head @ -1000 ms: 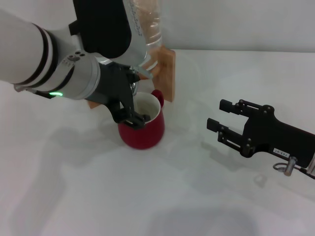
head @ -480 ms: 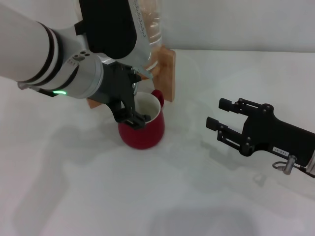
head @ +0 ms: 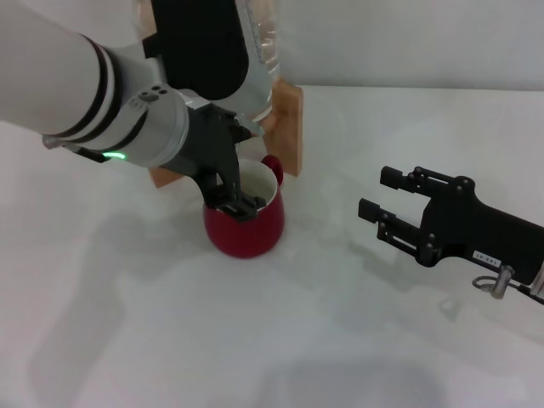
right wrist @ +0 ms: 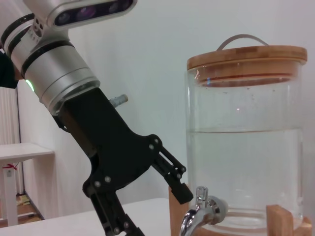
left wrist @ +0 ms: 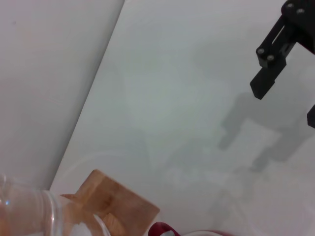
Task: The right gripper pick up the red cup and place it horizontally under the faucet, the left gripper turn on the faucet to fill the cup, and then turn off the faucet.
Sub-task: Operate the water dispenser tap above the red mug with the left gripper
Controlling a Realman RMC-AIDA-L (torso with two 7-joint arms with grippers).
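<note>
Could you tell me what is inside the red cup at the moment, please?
The red cup shows an off-white interior beneath the faucet. The left gripper hangs over the rim and covers part of the opening, so any water inside cannot be seen.

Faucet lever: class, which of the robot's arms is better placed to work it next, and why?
Left. The left end effector hangs open right beside the faucet, above the red cup. The right end effector waits open, well off to the side.
</note>
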